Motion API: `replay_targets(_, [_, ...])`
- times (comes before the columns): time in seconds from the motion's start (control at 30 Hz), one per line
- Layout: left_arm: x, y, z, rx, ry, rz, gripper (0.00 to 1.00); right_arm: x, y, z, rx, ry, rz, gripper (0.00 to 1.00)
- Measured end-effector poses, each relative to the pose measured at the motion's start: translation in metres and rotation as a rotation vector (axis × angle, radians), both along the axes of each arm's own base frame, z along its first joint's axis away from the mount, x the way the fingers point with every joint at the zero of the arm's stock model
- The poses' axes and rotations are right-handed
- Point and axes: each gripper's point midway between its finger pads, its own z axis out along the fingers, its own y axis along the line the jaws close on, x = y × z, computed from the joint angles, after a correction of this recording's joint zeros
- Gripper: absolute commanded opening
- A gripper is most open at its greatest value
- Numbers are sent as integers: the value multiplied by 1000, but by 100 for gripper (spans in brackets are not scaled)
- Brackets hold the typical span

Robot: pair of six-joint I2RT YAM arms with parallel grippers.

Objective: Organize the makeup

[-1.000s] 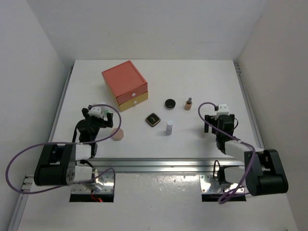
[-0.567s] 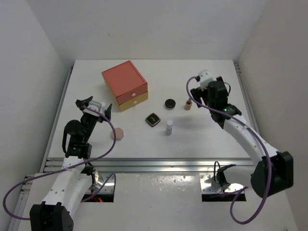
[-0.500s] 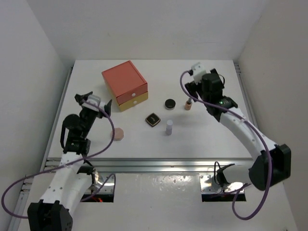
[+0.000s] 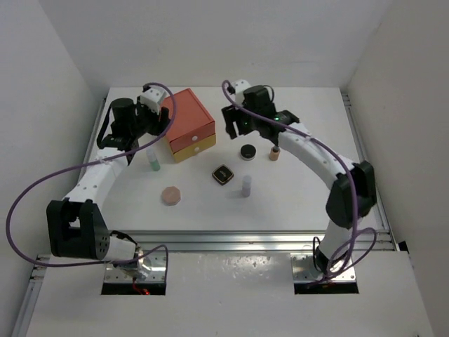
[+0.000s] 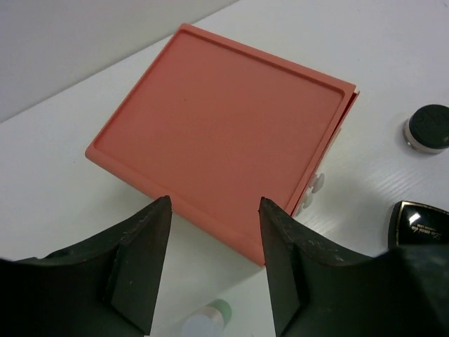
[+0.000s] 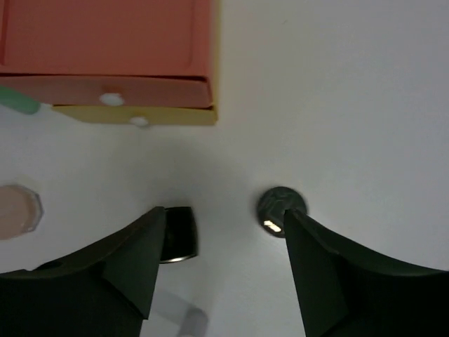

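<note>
Makeup sits loose on the white counter (image 4: 316,196), all of it in front of the drawer box (image 4: 182,123). To the right of the box's two white knobs lies the black round compact (image 4: 247,151). The tan dark-capped bottle (image 4: 275,152) stands upright just beside it, to the right in the top view. Nearer the arm bases lies the black square compact (image 4: 223,175), its gold mark facing up, and the white cylindrical bottle (image 4: 246,185) stands upright close by. The pink round disc (image 4: 171,195) lies flat, apart from the rest and off to the left. A pale green bottle (image 4: 153,162) stands by the left side of the box.

The box is orange-red on top with a yellow drawer beneath. The left gripper (image 5: 215,203) hangs at the box's left edge, near the pale green bottle. Its fingers are spread wide with nothing between them, and its wrist view looks across the lid. The right gripper (image 6: 224,214) hovers above the counter, between the box front and the two compacts. Its fingers are likewise apart and empty.
</note>
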Motion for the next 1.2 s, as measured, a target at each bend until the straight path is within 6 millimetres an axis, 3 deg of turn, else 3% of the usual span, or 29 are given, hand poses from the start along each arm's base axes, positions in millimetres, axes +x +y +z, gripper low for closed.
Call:
replay_targets(0.03, [0,-1,-5,4,16,-3,58,-1,14,-13,14,35,8,71])
replay_targets(0.07, [0,-3,-7,6,18,-4,66,-2,29,-30,23,75,17,73])
replay_targets(0.1, [0,-4,-8,13,14,-7,68,-3,43,-43,27,101,28,73])
replay_targets(0.23, [2,-9,-10,22,-13,2,68,-6,93,-85,40,156,64,67])
replay_targets(0.33, [2,-9,-20,26,-14,18,68,-9,119,-100,58,147,85,65])
replay_targets(0.5, [-2,-4,-43,22,10,48,68,8,147,-101,115,89,83,60])
replay_targets(0.63, [-5,-6,-53,2,24,57,68,21,155,-100,140,44,72,56])
replay_targets(0.77, [-4,-10,-51,-21,8,56,68,33,159,-98,135,-2,62,53])
replay_targets(1.0, [-7,-11,-61,-31,15,56,62,36,159,-104,105,-27,58,51])
replay_targets(1.2, [-11,-14,-70,-30,26,48,61,38,160,-102,107,-37,57,35])
